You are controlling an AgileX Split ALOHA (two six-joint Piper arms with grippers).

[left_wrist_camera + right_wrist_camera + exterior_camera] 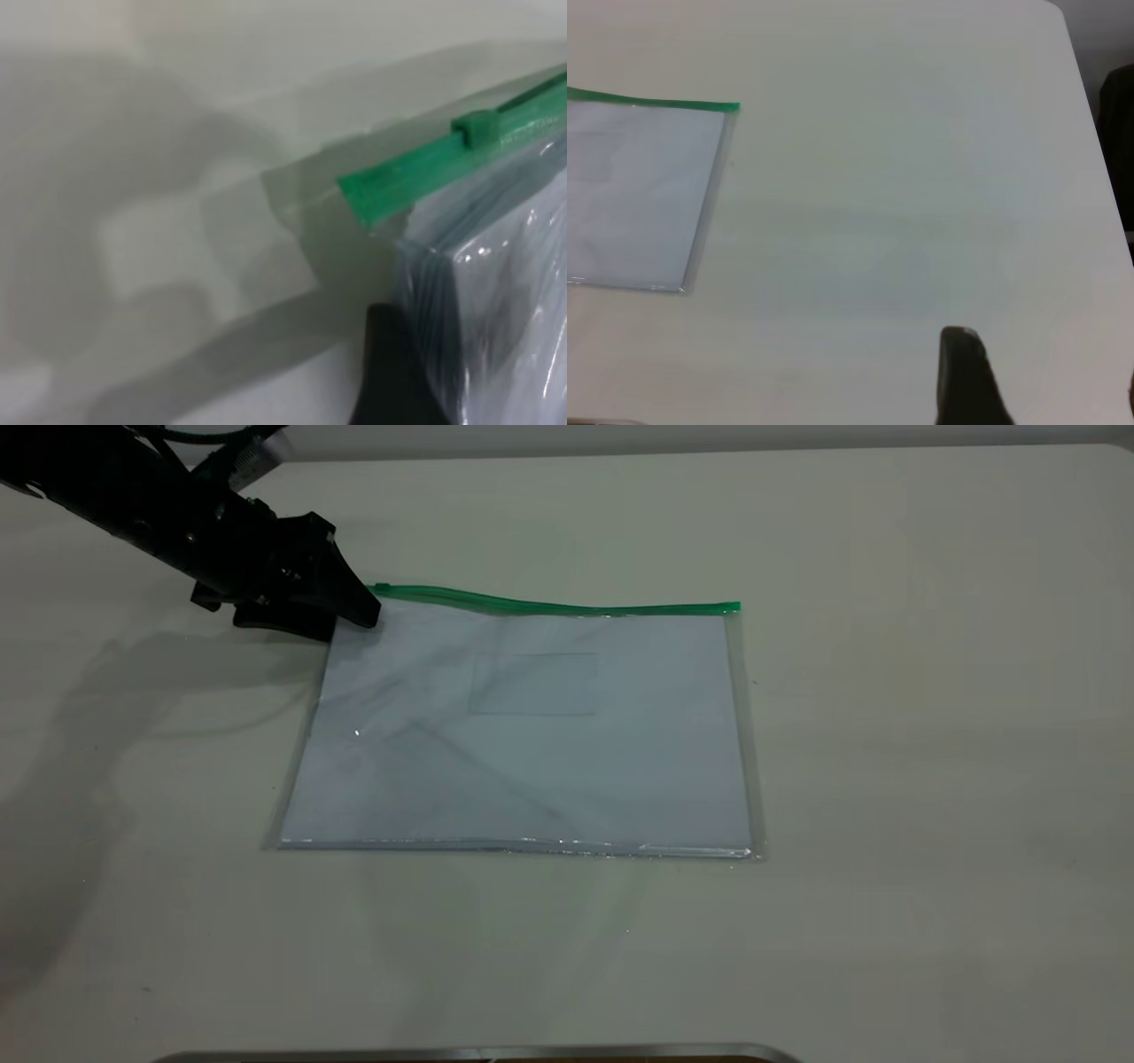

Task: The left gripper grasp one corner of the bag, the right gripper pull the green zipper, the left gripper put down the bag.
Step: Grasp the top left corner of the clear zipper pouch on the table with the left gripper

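Note:
The bag [532, 735], a clear pouch with white sheets inside, lies flat on the pale table. The green zipper [549, 607] runs along its far edge. My left gripper [359, 613] is at the far left corner of the bag, where the green strip ends. In the left wrist view the strip's end [372, 190] and the slider tab [478, 128] show close up. One black finger [390, 372] sits beside the pouch edge and the pouch hides the other. The jaws stand apart. My right gripper [1045, 381] is open and empty over bare table, right of the bag [638, 186].
A metal-edged object [478, 1052] lies at the table's near edge. The table's far edge [620, 452] runs behind the bag. A dark object [1116, 133] stands beyond the table's side edge in the right wrist view.

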